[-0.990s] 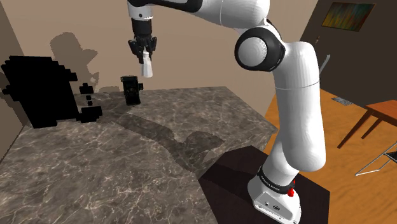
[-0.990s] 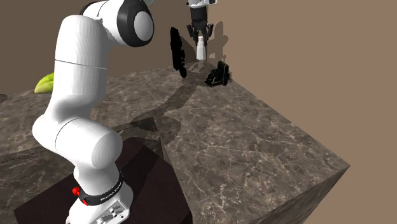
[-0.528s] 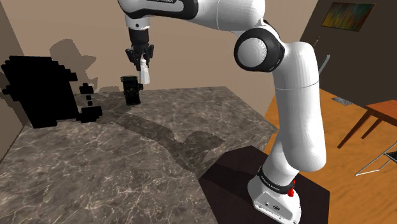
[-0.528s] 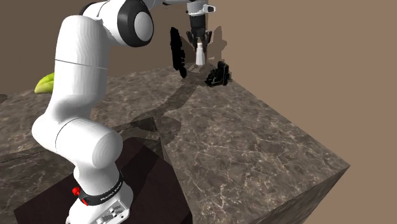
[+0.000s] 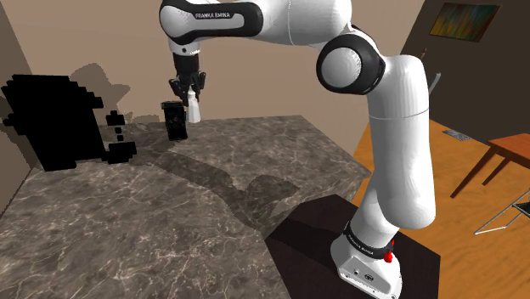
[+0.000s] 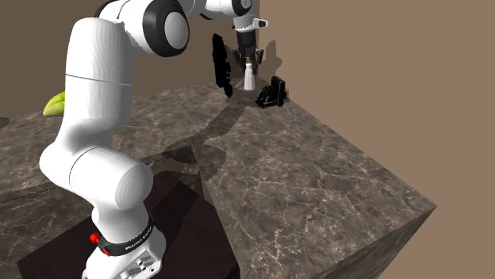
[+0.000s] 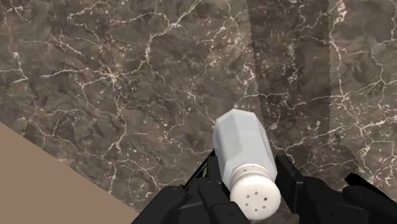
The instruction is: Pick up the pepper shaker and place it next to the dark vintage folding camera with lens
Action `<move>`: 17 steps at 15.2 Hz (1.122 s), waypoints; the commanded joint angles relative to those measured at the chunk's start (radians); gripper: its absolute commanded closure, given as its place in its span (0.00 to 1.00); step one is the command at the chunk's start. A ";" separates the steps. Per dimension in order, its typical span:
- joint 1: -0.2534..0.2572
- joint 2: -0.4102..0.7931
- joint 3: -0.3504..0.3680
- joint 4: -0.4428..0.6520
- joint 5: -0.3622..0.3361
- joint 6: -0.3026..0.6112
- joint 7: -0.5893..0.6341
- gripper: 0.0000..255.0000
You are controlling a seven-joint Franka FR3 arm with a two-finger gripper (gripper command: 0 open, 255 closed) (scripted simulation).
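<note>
The jaws clasp a white pepper shaker (image 7: 245,159), holed cap nearest them, over a dark veined countertop (image 7: 114,83).

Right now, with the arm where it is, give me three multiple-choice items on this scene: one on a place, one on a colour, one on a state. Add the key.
1. In the shoulder view, where is the pepper shaker?
A. Just right of the folding camera, at the far end of the counter.
B. On the wooden floor.
C. Beside the stand.

2. What colour is the pepper shaker?
A. Red.
B. Green.
C. White.

3. What is the gripper doing?
A. Open and empty.
B. Shut on the pepper shaker.
C. Shut on the folding camera.

Key:
1 A: the shaker hangs from the gripper close beside the dark camera.
2 C: the wrist view shows a plain white body and cap.
3 B: the wrist view shows the shaker clasped from both sides.
</note>
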 commanded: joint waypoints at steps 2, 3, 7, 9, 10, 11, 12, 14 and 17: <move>0.001 -0.004 0.000 -0.046 -0.001 0.043 0.003 1.00; 0.001 -0.004 0.000 -0.060 -0.001 0.056 0.004 1.00; 0.001 -0.002 0.000 -0.110 -0.002 0.109 0.009 1.00; 0.001 0.001 0.001 -0.133 -0.002 0.134 0.011 1.00; 0.001 0.002 0.001 -0.144 -0.002 0.147 0.012 1.00; 0.001 0.004 0.001 -0.155 -0.003 0.159 0.012 1.00; 0.001 0.006 0.001 -0.165 -0.003 0.171 0.013 1.00; 0.001 0.011 0.001 -0.184 -0.003 0.196 0.015 1.00; 0.001 0.020 0.001 -0.211 -0.003 0.231 0.018 1.00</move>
